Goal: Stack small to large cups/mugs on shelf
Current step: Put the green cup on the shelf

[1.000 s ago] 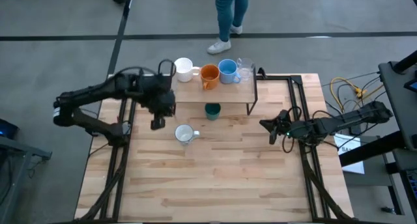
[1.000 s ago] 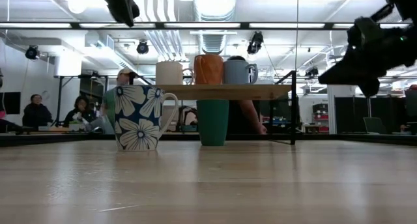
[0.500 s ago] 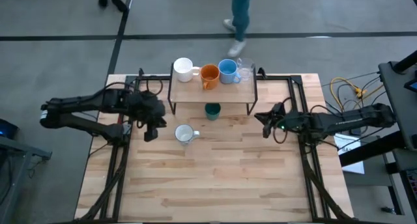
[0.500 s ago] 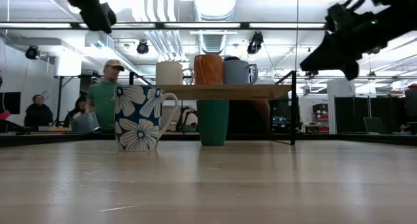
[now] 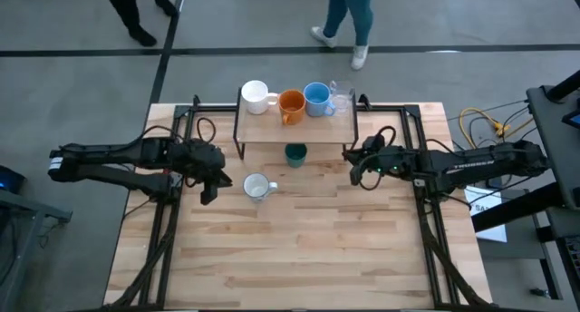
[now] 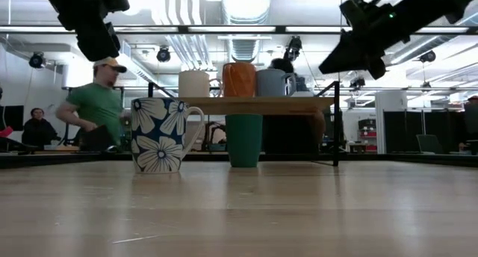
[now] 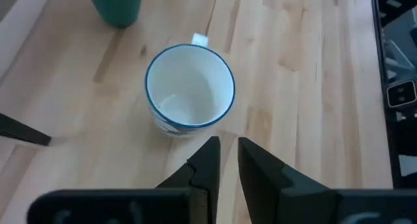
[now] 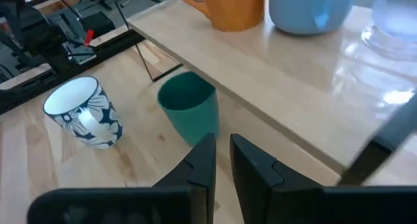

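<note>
The left end effector [image 5: 210, 184] hovers above the worktop [image 5: 299, 258] just left of the flower-patterned mug [image 5: 256, 187], its fingers [image 7: 210, 160] drawn close together with only a thin slit between them and nothing in it. That mug stands upright on the worktop, near of the shelf [image 5: 294, 129]. On the shelf's wooden top, a row runs left to right: a white mug [image 5: 256, 96], an orange mug [image 5: 291, 104], a light blue mug [image 5: 316, 98] and a clear glass [image 5: 341, 98], each just beside the next. Under the shelf's near edge stands a dark green cup [image 5: 295, 153], partly covered by the top. A black shelf leg [image 8: 370, 160] rises at the right corner. The right end effector [image 5: 359, 164] hangs near that right end, aimed at the green cup, fingers [image 8: 202, 162] narrowly parted and empty. Beyond the worktop's far edge, a person [image 5: 351, 13] walks on the floor.
</note>
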`<state>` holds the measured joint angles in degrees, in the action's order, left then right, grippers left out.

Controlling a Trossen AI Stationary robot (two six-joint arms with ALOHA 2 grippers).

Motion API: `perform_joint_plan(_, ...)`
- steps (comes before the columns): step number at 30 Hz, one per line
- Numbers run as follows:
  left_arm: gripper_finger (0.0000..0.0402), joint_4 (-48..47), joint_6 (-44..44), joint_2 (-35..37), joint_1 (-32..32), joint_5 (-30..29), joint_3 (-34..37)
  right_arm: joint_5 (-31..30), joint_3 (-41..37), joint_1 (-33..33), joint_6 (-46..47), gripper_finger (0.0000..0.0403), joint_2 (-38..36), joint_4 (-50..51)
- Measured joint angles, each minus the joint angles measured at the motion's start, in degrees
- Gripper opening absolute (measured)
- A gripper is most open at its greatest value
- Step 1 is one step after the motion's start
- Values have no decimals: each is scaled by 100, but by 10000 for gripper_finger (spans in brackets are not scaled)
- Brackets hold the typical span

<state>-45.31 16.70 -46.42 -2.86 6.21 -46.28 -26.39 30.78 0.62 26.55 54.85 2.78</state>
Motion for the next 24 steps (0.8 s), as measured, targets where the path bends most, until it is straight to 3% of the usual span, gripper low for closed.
perform_joint_plan(24,40,-1176,117,1487,73,-540,175,-22,495,55,-132,41,378,-96)
